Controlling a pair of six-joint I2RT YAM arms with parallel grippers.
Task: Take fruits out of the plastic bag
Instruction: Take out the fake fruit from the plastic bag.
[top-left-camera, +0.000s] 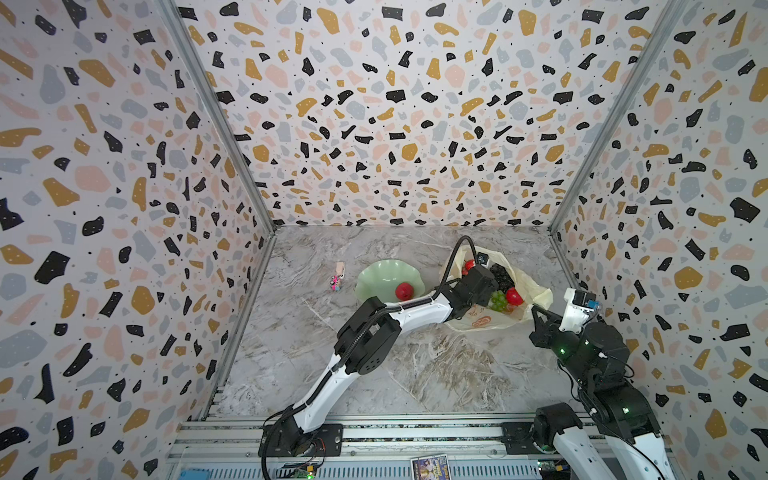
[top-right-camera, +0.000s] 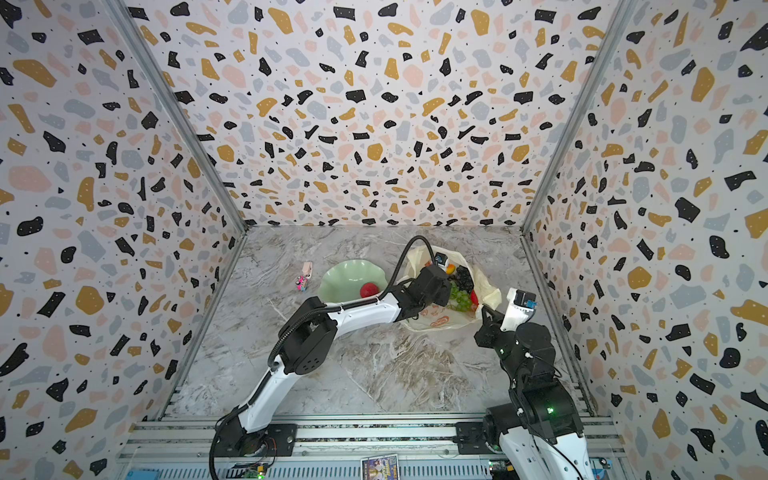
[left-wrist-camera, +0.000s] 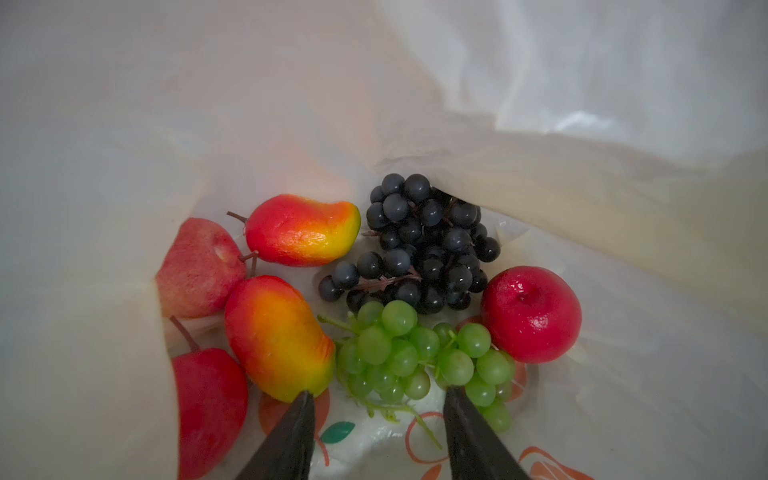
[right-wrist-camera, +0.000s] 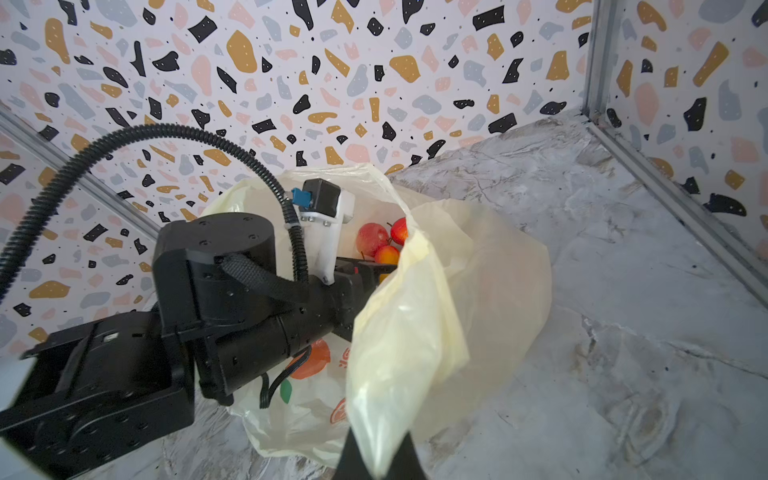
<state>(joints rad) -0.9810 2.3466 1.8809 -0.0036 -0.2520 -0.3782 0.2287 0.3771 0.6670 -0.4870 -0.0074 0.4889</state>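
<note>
**Seven fruits in the bag, one on the plate**

At the left of the marble table (top-left-camera: 291, 374), a pink trinket (top-left-camera: 336, 283) lies near the pale green plate (top-left-camera: 374, 272). The plate holds one lone apple (top-left-camera: 404, 291). Right of the plate, the plastic bag (top-left-camera: 482, 322) sits slumped on the table. Its mouth gapes upward and its printed side faces the front edge. It is too crumpled to show a clear long axis. The left arm reaches into it from the plate side.

The left wrist view shows seven fruits on the bag's floor:
- **Apples:** three, namely a pale apple (left-wrist-camera: 199, 268), a stemmed apple (left-wrist-camera: 210, 407) and a glossy apple (left-wrist-camera: 532, 313) whose dimple faces the camera.
- **Red-yellow pieces:** two red-yellow pieces (left-wrist-camera: 301, 230), both with their stem ends toward the pale apple. The yellow tip of the second piece (left-wrist-camera: 278, 336) points at a finger.
- **Grapes:** one black grape bunch (left-wrist-camera: 419, 245) and one green grape bunch (left-wrist-camera: 415, 353). The green bunch's long axis runs from the second piece to the glossy apple, with its stalk toward that piece.

The left gripper (left-wrist-camera: 380, 390) has its fingers (left-wrist-camera: 291, 440) apart. They are still short of the green bunch and clamp nothing.

At the far right, the right gripper (right-wrist-camera: 380, 455) is pinched together on a fold of the bag's rim, holding it raised.
</note>
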